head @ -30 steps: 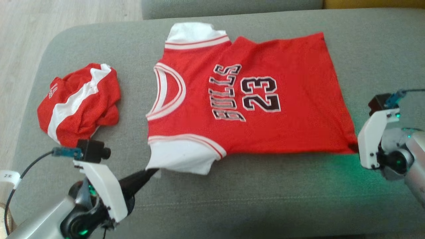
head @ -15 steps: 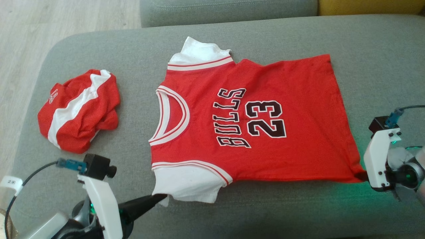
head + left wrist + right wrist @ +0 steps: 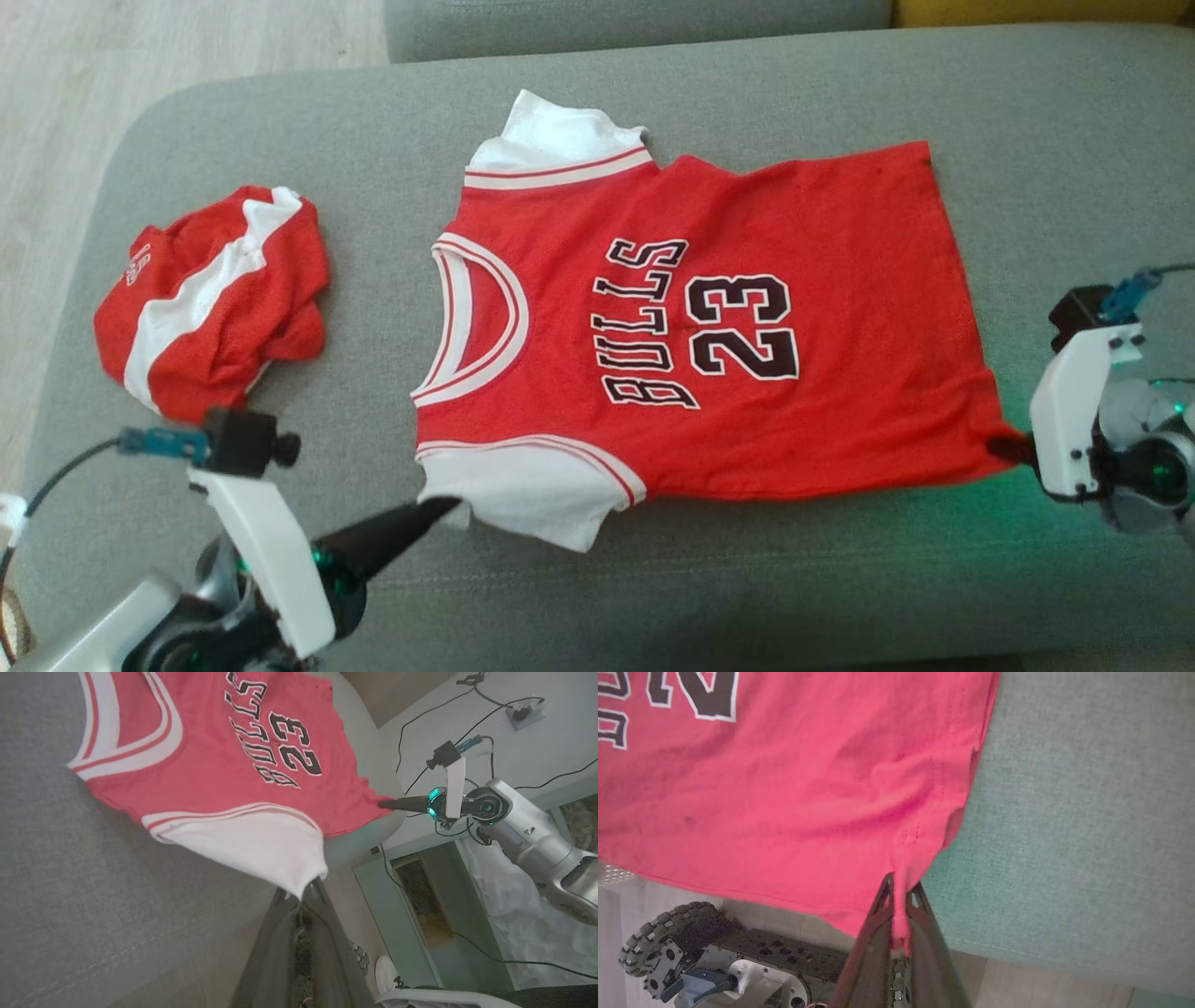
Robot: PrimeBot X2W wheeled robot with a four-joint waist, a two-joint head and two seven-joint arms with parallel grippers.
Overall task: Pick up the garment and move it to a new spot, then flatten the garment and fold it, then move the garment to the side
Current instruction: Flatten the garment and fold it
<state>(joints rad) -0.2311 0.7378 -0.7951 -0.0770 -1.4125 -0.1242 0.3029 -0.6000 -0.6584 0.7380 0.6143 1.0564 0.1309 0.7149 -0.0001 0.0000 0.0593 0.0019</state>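
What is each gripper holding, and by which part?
Both hold the red jersey: left gripper pinches its white sleeve corner, right gripper pinches the bottom hem corner.

Our left gripper (image 3: 301, 895) pinches the red jersey (image 3: 210, 784) by its white sleeve; our right gripper (image 3: 387, 804) clamps the hem

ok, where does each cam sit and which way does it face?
Head view: on the head, looking down at the red jersey on the grey sofa; left end effector lower left, right end effector at right.
Left wrist view: on the left wrist, looking along its fingers at the white sleeve they pinch; right arm beyond.
Right wrist view: on the right wrist, looking along its fingers at the pinched hem corner; wheeled base below.
Shared: both wrist views catch the jersey's black lettering.
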